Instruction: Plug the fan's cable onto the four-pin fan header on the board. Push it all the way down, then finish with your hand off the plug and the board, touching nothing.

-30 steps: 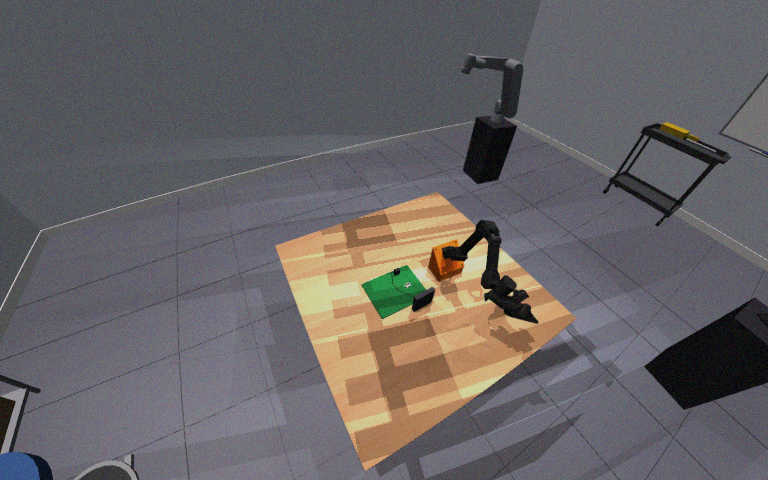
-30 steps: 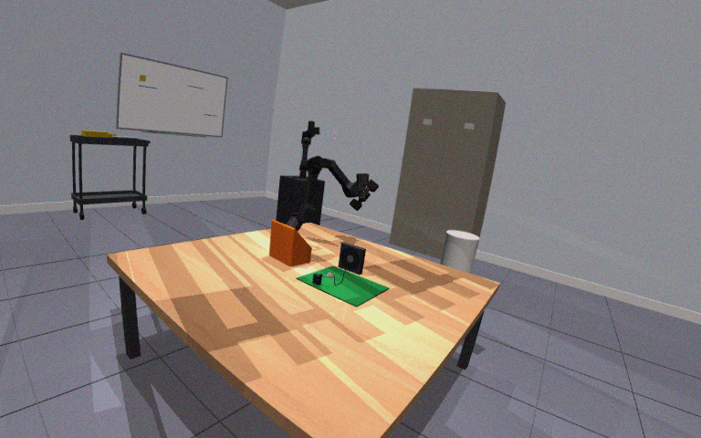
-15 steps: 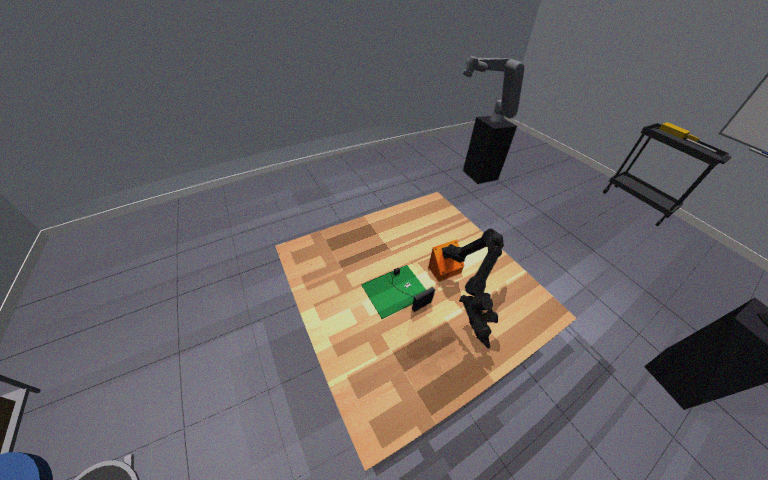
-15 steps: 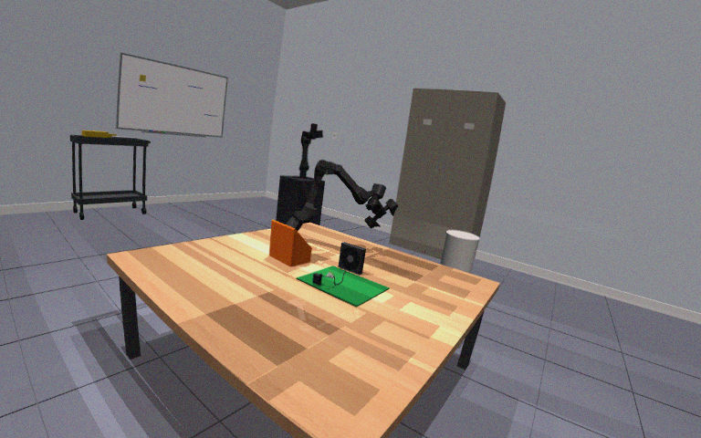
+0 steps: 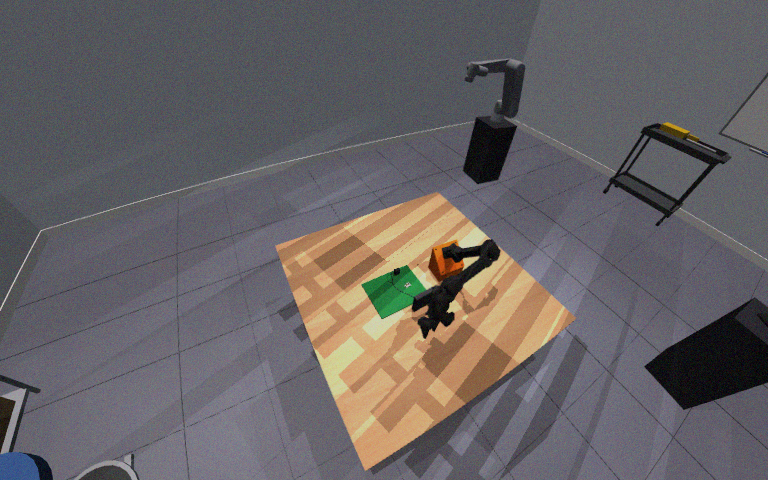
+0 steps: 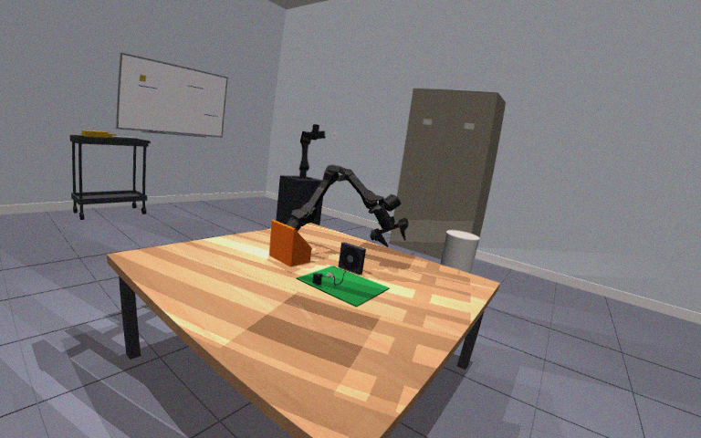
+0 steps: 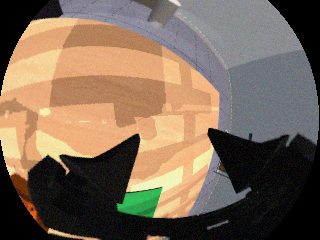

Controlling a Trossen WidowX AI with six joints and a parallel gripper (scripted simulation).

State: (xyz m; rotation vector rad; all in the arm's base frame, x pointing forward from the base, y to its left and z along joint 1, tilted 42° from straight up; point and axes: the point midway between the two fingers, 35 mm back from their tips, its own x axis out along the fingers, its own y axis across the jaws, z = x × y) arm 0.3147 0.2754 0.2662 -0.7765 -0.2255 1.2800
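The green board (image 5: pixel 382 308) (image 6: pixel 356 297) (image 7: pixel 142 202) lies flat on the table. The black square fan (image 5: pixel 421 301) (image 6: pixel 359 258) stands upright at its edge. A thin dark cable (image 6: pixel 339 283) runs from the fan over the board. A small whitish part (image 5: pixel 407 285) (image 6: pixel 329 275) and a small black block (image 5: pixel 397 271) (image 6: pixel 317 278) are on the board. The cable's end, the plug and the header are too small to tell apart or to tell if they are joined. My gripper (image 5: pixel 436 329) (image 6: pixel 395 241) (image 7: pixel 174 134) is open and empty, above the table beyond the fan, clear of the board.
An orange wedge-shaped block (image 5: pixel 438 264) (image 6: pixel 283 246) stands on the table near my arm's base, beside the board. The wooden table (image 5: pixel 390 390) (image 6: pixel 206 288) bears these things. A white cylinder (image 6: pixel 460 250) stands beyond the table's far edge.
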